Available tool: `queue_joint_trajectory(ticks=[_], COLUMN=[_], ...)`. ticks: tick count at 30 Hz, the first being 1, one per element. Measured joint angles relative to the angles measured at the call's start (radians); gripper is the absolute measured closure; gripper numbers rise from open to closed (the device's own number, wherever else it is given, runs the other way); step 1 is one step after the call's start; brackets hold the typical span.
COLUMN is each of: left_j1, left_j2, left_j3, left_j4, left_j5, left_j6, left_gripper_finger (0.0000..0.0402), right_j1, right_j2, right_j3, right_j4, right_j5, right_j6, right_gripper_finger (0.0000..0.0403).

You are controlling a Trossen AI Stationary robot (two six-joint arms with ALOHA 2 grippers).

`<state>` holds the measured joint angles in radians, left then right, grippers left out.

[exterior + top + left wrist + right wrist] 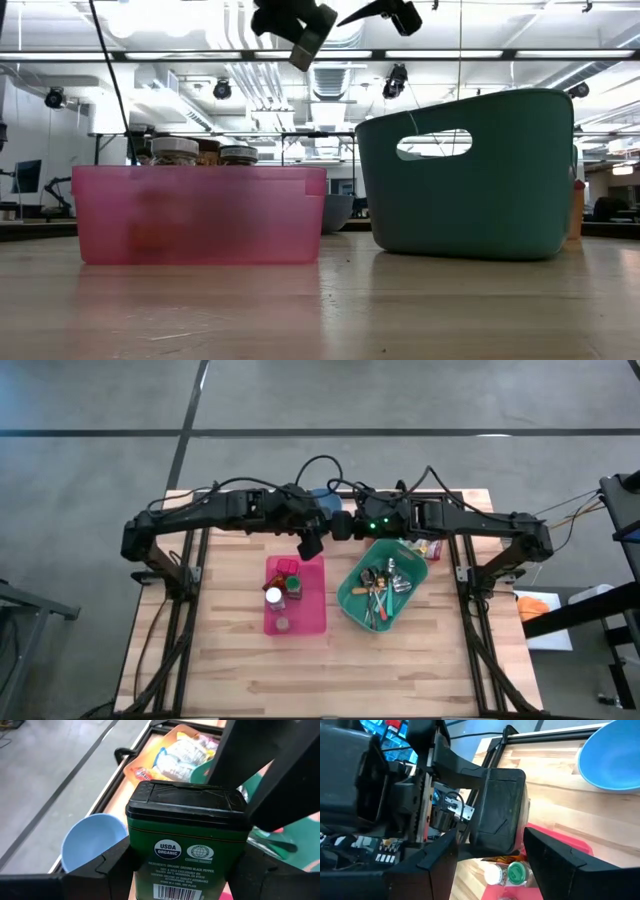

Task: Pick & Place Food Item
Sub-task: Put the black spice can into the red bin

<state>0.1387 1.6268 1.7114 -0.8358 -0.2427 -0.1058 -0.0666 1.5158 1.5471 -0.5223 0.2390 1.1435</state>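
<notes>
The food item is a green tin of ground black pepper with a black lid. My left gripper is shut on it high above the far end of the pink bin, which holds small spice jars. In the low view the tin hangs tilted near the top edge. My right gripper stands open just to the tin's right, above the gap between the bins. In its wrist view the black lid shows past the open fingers. I see no touch. My left gripper pinches the tin's body between its two fingers, one on each narrow side, below the lid. The fingers come slanting down from the table's left and lie along the tin, whose lid end points away from the wrist. The tin is lifted clear of everything.
A teal bin with metal utensils stands right of the pink bin. A light blue bowl sits at the far edge under the arms. Snack packets lie at the far right. Bare wood stretches along the near side.
</notes>
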Motion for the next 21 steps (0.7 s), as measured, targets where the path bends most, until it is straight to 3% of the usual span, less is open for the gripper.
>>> queue_joint_trajectory(ticks=[9,15,21], left_j1=[-0.006,-0.008,-0.020], left_j2=[0.000,-0.005,-0.007], left_j3=[-0.001,-0.002,-0.003], left_j4=[-0.019,-0.023,-0.021], left_j5=[-0.020,-0.020,-0.020], left_j6=[-0.022,-0.025,0.048], left_gripper_finger=[0.0164,0.0164,0.0164], right_j1=[-0.004,0.020,0.020], right_j2=[0.012,0.013,0.019], right_j3=[0.000,-0.001,-0.001], right_j4=[0.004,0.069,0.053], right_j5=[0.000,0.083,0.050], right_j6=[-0.020,-0.120,-0.103], right_gripper_finger=[0.0184,0.0184,0.0184])
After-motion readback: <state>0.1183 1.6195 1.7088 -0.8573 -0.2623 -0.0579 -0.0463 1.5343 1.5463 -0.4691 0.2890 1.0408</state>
